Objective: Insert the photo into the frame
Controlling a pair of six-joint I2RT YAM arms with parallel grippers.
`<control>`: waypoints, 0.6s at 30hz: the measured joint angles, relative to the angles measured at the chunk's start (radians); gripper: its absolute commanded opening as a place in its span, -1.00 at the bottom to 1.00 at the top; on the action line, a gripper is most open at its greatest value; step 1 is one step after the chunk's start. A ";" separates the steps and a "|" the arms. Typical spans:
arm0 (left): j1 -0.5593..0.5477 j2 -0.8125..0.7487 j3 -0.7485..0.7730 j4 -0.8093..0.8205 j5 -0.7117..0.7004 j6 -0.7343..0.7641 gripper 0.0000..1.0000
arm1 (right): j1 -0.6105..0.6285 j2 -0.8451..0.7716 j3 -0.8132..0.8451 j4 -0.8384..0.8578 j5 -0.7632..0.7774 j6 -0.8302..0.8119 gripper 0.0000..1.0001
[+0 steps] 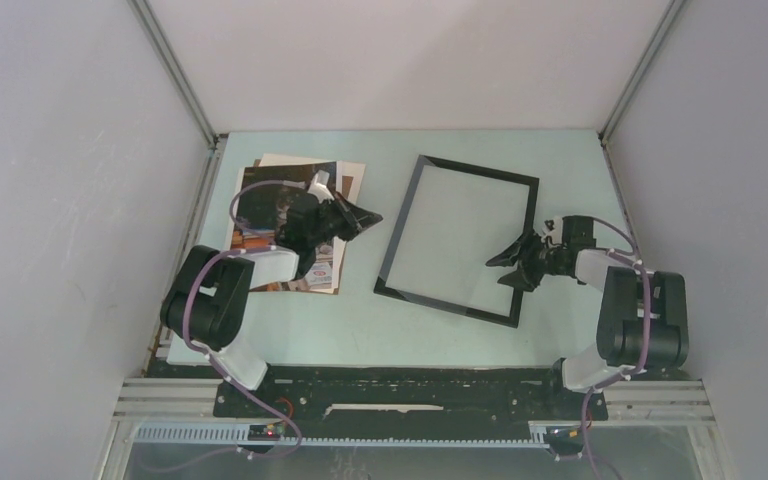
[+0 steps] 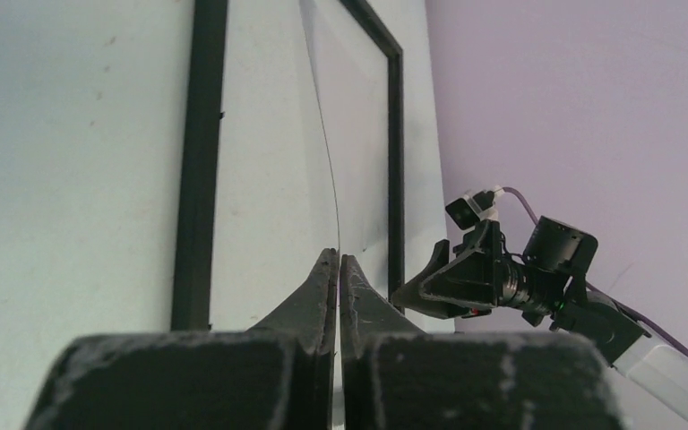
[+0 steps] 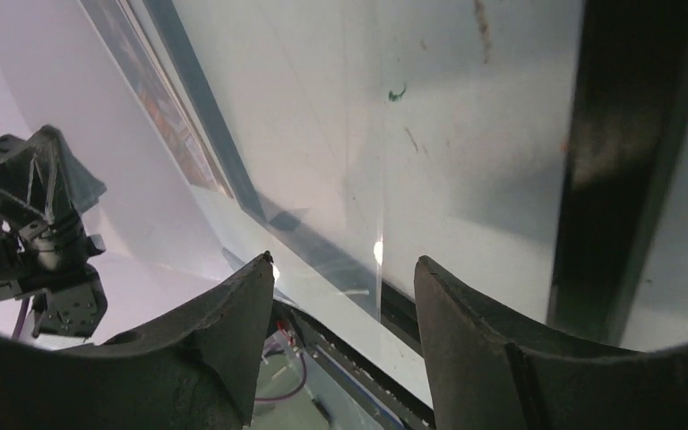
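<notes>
The black frame (image 1: 401,233) lies flat mid-table; it also shows in the left wrist view (image 2: 199,161) and the right wrist view (image 3: 609,179). My left gripper (image 1: 365,218) is shut on a thin clear pane (image 2: 327,134), seen edge-on, held raised over the frame's left side (image 2: 338,260). The pane (image 3: 322,134) reaches across to my right gripper (image 1: 500,272), which is open with the pane's edge between its jaws (image 3: 345,269), not touching. The photo (image 1: 260,212), dark with orange stripes, lies at the left under my left arm; a strip of it shows in the right wrist view (image 3: 157,98).
A brown cardboard board (image 1: 350,180) and pale sheets lie under and around the photo at the back left. Grey enclosure walls (image 1: 80,150) close in both sides and the back. The black base rail (image 1: 390,385) runs along the near edge.
</notes>
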 measured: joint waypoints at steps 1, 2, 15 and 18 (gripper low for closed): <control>0.005 0.000 -0.012 0.000 0.000 -0.003 -1.00 | 0.011 0.004 -0.003 0.005 -0.005 0.003 0.30; 0.008 0.000 -0.021 0.000 0.000 -0.009 -1.00 | 0.023 0.012 -0.004 0.012 -0.010 0.008 0.29; 0.016 0.036 -0.066 0.099 0.019 -0.092 -1.00 | 0.098 0.106 -0.063 0.126 -0.069 0.048 0.29; 0.018 0.042 -0.076 0.115 0.019 -0.105 -1.00 | 0.102 0.118 -0.065 0.164 -0.084 0.054 0.29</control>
